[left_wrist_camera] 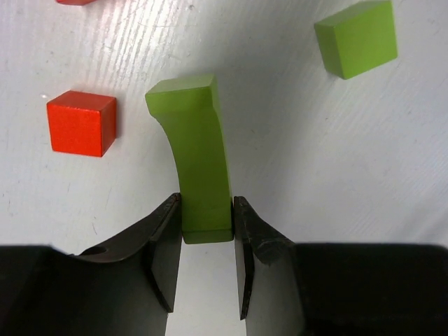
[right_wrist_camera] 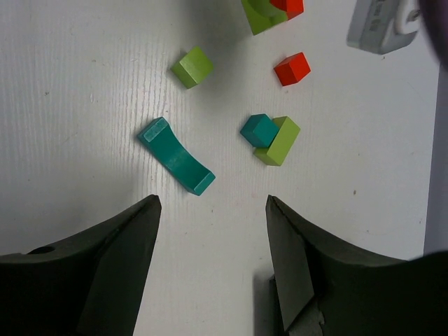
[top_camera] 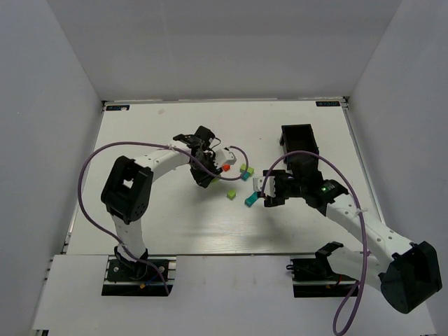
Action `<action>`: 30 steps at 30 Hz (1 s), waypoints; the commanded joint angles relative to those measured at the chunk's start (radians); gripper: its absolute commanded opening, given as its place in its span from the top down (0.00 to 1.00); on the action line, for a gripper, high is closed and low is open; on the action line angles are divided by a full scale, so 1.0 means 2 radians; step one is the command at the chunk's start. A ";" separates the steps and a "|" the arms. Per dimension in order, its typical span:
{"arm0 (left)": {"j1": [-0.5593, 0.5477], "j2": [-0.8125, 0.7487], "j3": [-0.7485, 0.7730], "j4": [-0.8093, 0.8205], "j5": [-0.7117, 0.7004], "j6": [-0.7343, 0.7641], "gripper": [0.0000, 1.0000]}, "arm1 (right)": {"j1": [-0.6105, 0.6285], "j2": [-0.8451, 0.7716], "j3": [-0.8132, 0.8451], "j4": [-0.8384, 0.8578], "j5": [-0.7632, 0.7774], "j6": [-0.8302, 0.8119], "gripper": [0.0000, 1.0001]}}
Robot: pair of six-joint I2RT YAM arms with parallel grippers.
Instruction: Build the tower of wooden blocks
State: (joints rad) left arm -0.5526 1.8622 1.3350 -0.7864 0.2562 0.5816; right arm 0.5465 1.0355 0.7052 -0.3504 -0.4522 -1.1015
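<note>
Between the fingers point(left_wrist_camera: 162, 245) of your left pincer point(left_wrist_camera: 207, 210), a lime-green curved wooden block point(left_wrist_camera: 199, 150) is clamped; your right pincer point(right_wrist_camera: 212, 204) gapes, empty.

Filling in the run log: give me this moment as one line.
left gripper: shut on lime-green curved block | right gripper: open, near teal curved block | red cube: loose on table

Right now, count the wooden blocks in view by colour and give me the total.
Lime-green: 3 - green cube, green bar, green arch held in the left pincer
Teal: 2 - teal cube, teal arch
Red: 2 - red cube, second red block cut off by the frame edge
Total: 7
</note>
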 commanded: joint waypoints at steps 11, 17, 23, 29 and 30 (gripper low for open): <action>0.009 0.058 0.047 -0.041 0.003 0.135 1.00 | 0.001 -0.018 -0.004 -0.003 -0.016 -0.006 0.32; 0.013 0.039 0.028 -0.006 0.010 0.202 1.00 | 0.002 -0.014 -0.006 -0.002 -0.014 -0.007 0.32; 0.013 0.035 0.024 0.009 0.005 0.239 1.00 | 0.001 -0.011 -0.005 0.000 -0.012 -0.005 0.32; 0.013 0.053 0.033 0.048 -0.021 0.244 1.00 | 0.002 -0.010 -0.007 0.000 -0.012 -0.006 0.32; 0.013 0.058 0.034 0.048 -0.021 0.244 1.00 | 0.001 -0.008 -0.006 0.000 -0.012 -0.006 0.32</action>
State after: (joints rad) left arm -0.5308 1.9827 1.3869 -0.7368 0.2211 1.0382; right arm 0.5465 1.0183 0.7040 -0.3515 -0.4595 -1.1076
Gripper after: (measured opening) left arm 0.417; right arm 0.677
